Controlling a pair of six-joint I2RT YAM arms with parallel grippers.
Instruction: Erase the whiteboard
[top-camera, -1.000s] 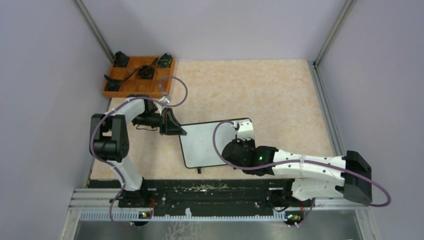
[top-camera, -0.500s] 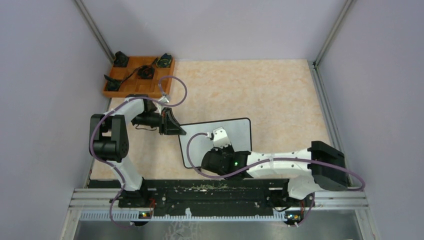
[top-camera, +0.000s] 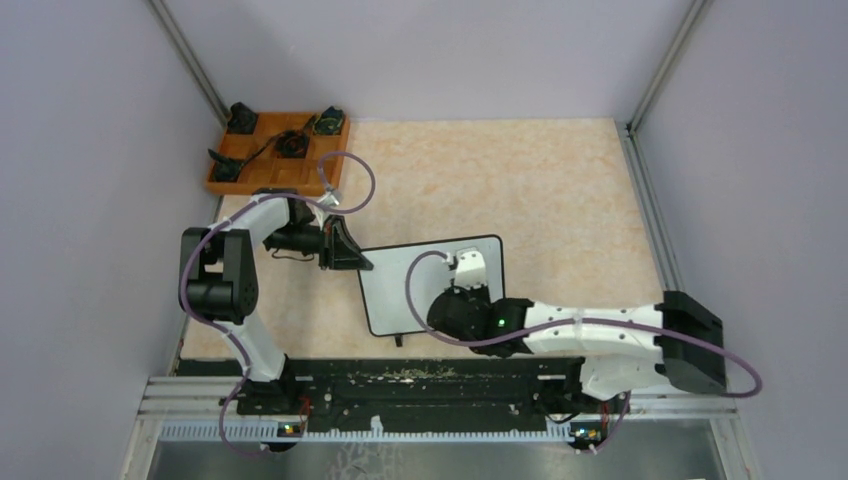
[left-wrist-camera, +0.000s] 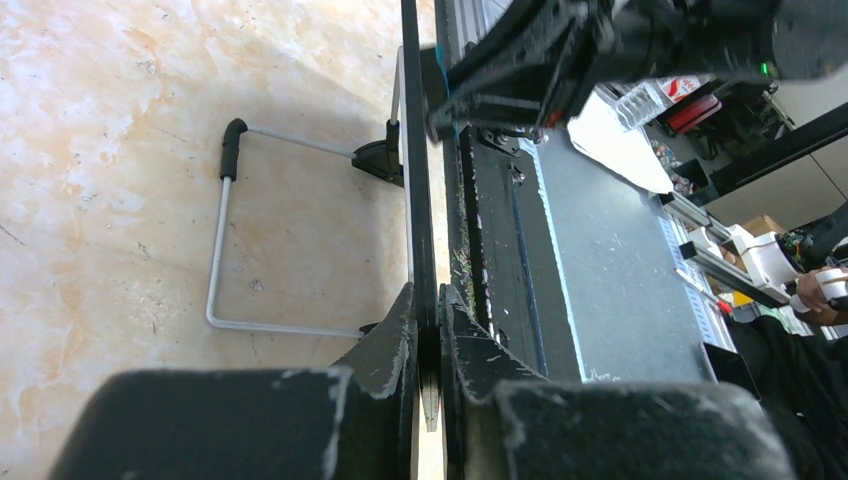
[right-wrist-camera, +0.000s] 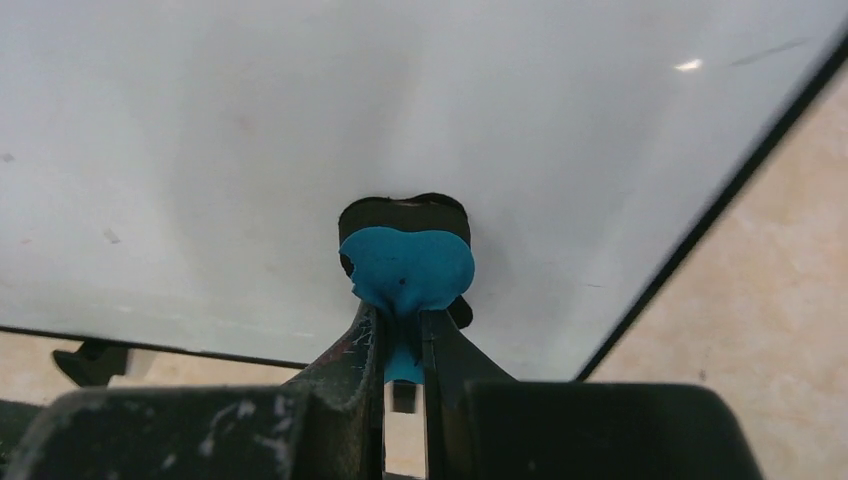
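Two grips: left fingers (left-wrist-camera: 385, 345) clamp the whiteboard (top-camera: 395, 285) edge, right fingers (right-wrist-camera: 350, 355) hold blue eraser (right-wrist-camera: 410, 265) on it.

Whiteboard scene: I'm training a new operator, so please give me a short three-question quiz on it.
1. True or false: the left jaws clamp the whiteboard by its edge.
2. What do the right jaws hold? A) a red marker B) a blue eraser C) nothing
3. Fill in: the tray sits at the table's far-____ corner.

Key: 1 true; 2 B; 3 left.
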